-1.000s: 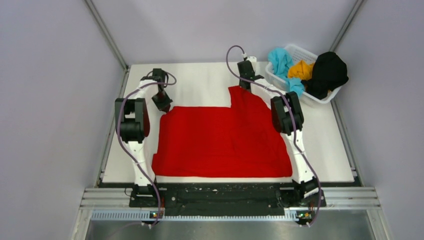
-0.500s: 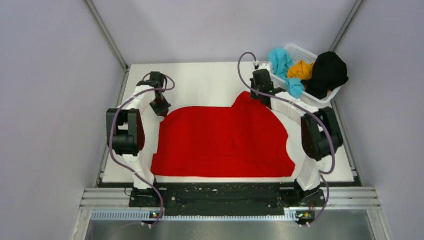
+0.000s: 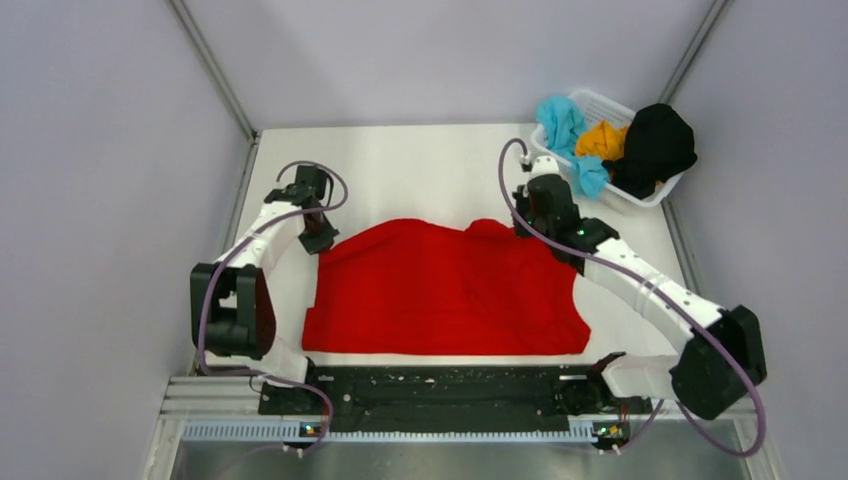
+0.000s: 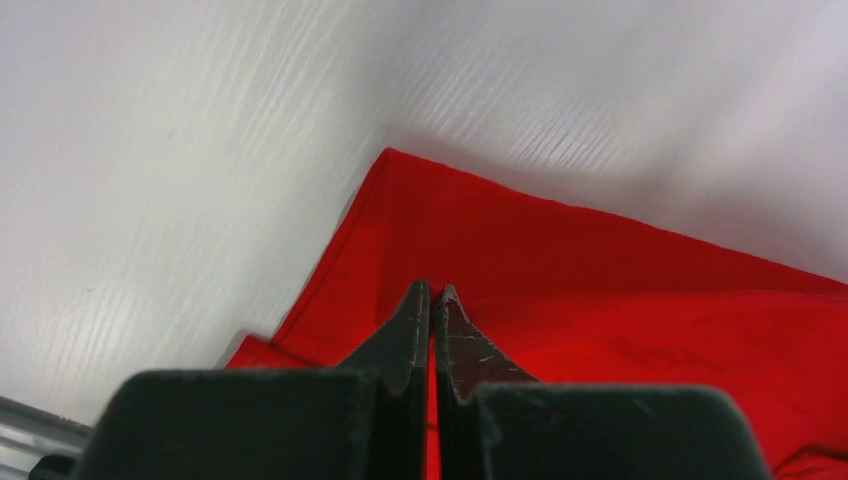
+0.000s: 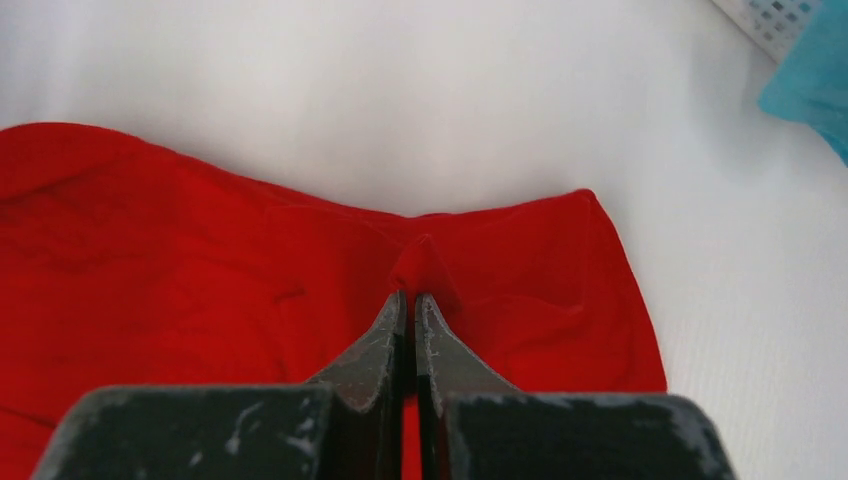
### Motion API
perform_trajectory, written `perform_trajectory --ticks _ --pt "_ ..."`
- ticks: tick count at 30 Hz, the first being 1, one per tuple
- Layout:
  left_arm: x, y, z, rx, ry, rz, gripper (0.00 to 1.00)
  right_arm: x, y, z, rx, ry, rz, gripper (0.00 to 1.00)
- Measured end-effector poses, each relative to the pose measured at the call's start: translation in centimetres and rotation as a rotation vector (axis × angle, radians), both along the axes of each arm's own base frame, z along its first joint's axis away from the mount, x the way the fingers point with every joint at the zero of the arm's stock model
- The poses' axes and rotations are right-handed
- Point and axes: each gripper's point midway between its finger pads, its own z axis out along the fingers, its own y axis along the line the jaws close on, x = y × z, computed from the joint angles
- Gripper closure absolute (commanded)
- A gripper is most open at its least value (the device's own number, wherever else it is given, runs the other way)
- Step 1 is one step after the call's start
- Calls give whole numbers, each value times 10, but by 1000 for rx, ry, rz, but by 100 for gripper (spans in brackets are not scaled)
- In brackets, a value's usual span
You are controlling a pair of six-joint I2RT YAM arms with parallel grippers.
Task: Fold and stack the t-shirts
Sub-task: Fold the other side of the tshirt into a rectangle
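Note:
A bright red t-shirt (image 3: 450,292) lies spread on the white table, its far edge lifted and curved. My left gripper (image 3: 320,238) is shut on the shirt's far left corner; in the left wrist view the jaws (image 4: 433,300) pinch red fabric (image 4: 620,290). My right gripper (image 3: 528,225) is shut on the far right part of the shirt; in the right wrist view the jaws (image 5: 410,305) pinch a raised fold of red cloth (image 5: 200,260). The teal (image 3: 562,122), orange-yellow (image 3: 603,138) and black (image 3: 655,145) t-shirts lie heaped in the basket.
A white mesh basket (image 3: 612,105) stands at the table's far right corner, close behind my right gripper. Its corner and some teal cloth (image 5: 815,85) show at the top right of the right wrist view. Metal rails run along the table's near edge (image 3: 450,395).
Both grippers have pulled the shirt's far edge toward the near side. The right arm has swung out to the right, and the raised far-right flap has been lifted higher.

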Motion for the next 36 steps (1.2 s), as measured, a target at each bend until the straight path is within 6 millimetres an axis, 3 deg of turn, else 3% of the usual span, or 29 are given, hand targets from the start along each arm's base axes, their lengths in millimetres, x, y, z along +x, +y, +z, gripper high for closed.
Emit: perform_trajectory --ticks 5,14,20,22,26,29,33,35,36 --pt "-21 6 5 24 -24 15 100 -40 -18 5 -1 23 15 100" --pt "-59 13 2 37 -37 40 100 -109 -25 -28 -19 193 64 100" --pt "-73 14 -10 33 -19 41 100 -129 -29 -42 -7 253 56 100" --pt "-77 13 -16 30 -4 41 95 -134 -31 -51 -12 279 47 99" --pt "-79 14 -20 32 8 59 69 -145 -32 -65 -14 333 44 83" --pt "-82 18 -21 53 16 87 42 -159 -29 -75 5 401 51 56" --pt "-95 28 -21 99 57 140 14 -193 -29 -87 18 544 99 32" --pt "-103 33 -16 121 73 160 6 -209 -29 -86 29 594 130 10" --pt "-105 34 -12 126 72 167 2 -215 -30 -84 37 606 142 3"
